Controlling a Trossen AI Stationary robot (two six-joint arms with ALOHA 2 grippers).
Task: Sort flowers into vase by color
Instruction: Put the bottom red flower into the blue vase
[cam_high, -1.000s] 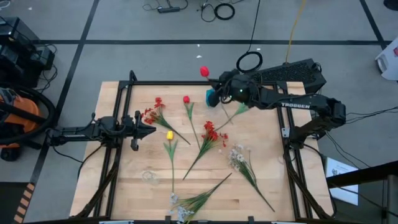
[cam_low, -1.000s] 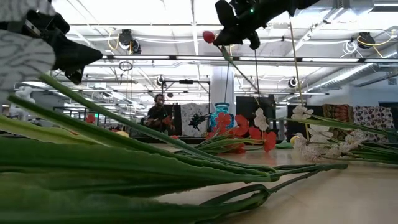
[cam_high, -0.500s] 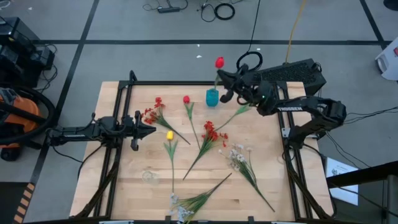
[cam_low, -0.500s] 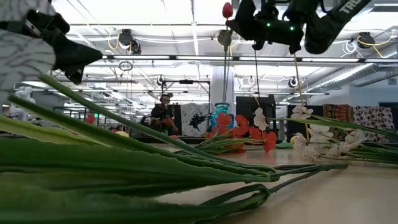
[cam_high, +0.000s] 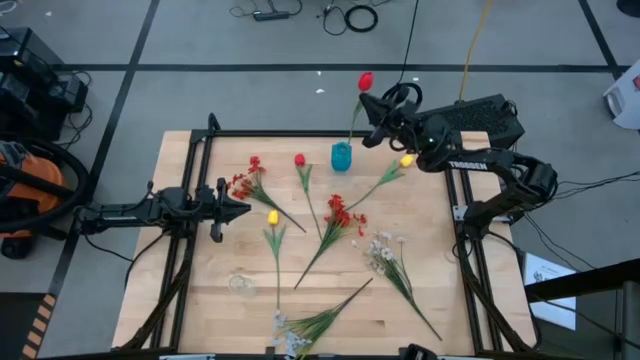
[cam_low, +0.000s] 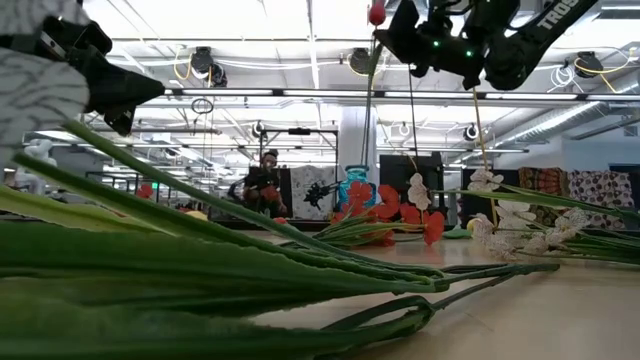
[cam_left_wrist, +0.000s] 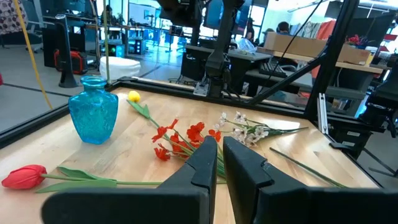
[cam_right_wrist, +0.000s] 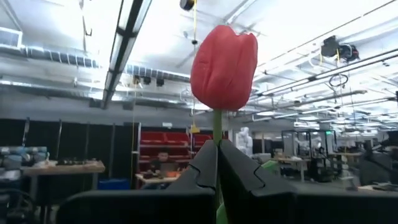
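since the right gripper (cam_high: 378, 108) pinches the red tulip's (cam_high: 365, 81) stem with the bloom upright, the stem hangs toward the teal vase (cam_high: 341, 156) – seemingly lined up for insertion – while the left gripper (cam_high: 232, 206), fingers nearly together and empty, waits at the table's left edge.

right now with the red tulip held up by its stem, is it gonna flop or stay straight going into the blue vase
Probably stays fairly straight: the red tulip stands upright above the right gripper, and its stem hangs nearly straight toward the blue vase in the low view. It looks light, so it may sway. The vase is narrow-necked and small, so a nudge might tip it.
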